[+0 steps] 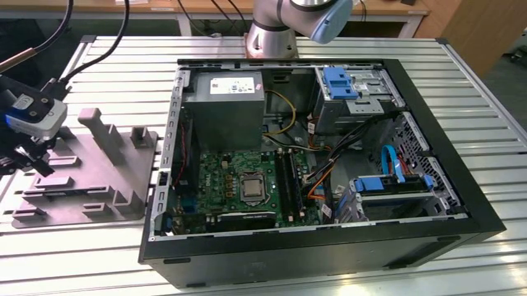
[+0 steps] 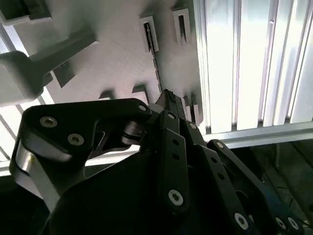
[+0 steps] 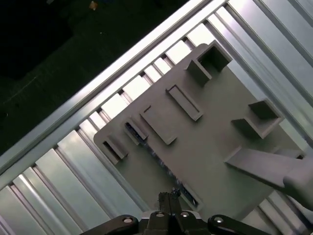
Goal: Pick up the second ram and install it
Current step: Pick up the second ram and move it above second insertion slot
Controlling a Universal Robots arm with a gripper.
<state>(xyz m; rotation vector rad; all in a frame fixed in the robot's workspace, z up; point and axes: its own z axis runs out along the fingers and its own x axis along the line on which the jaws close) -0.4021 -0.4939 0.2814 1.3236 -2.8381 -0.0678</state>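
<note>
Gripper: jaws narrow, tips all but together, nothing seen between them. It hangs over the grey fixture plate, tips just beside one end of the second ram. Whether they touch it cannot be told. The ram stands on edge in a row of slots along the plate, thin dark blue edge up, as seen in both wrist views.

Exterior view: the plate lies at 9 o'clock of the open computer case, its 3 o'clock edge just beside the case wall. The gripper is at the plate's 9 o'clock rim. The table edge rail runs near the plate, dark floor beyond. One tall post rises toward the plate's 12 o'clock, apart from the ram slots.

The case holds a green motherboard at 6 o'clock, a grey power supply at 11, blue drive brackets at 1 and 4, and loose cables between.
</note>
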